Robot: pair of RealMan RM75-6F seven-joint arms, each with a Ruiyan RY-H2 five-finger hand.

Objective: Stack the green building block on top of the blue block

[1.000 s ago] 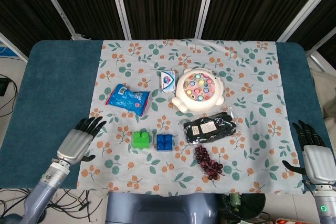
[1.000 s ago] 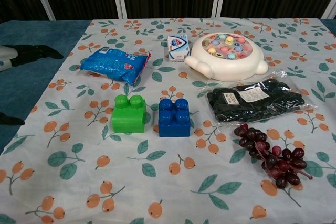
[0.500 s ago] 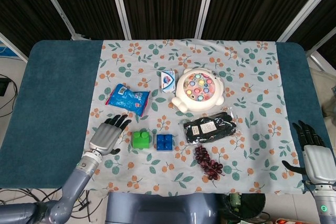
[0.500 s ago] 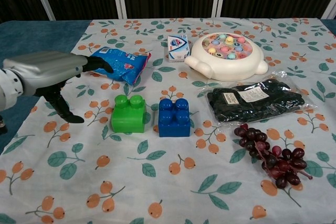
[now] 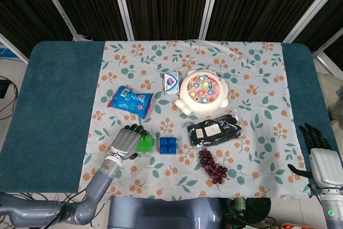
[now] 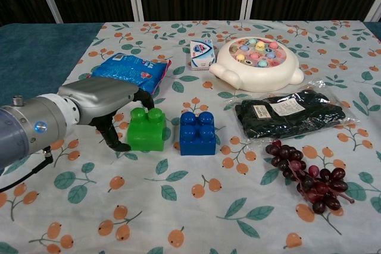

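The green block (image 6: 146,129) is sitting on the floral cloth (image 6: 178,218) just left of the blue block (image 6: 197,133), the two close but with a narrow gap showing between them in the chest view, and both are standing studs up. The left hand (image 6: 110,105) is being held over and against the green block's left side, with its fingers apart and arched above the studs and the thumb (image 6: 111,138) reaching down beside the block's left face; whether any contact is being made cannot be told, and nothing is being gripped. The right hand (image 5: 323,159) is resting with fingers spread at the table's near right corner, well apart from the work. The step in hand is judged to be the closing of a grasp on the green block. For that to be done well, the block is best being pinched across its front and back faces rather than pushed sideways, since a push from the left is likely to slide it into the blue block. The underside is best being left free of fingers so the studs can seat. The blue snack packet (image 6: 130,72) just behind the hand is best being avoided
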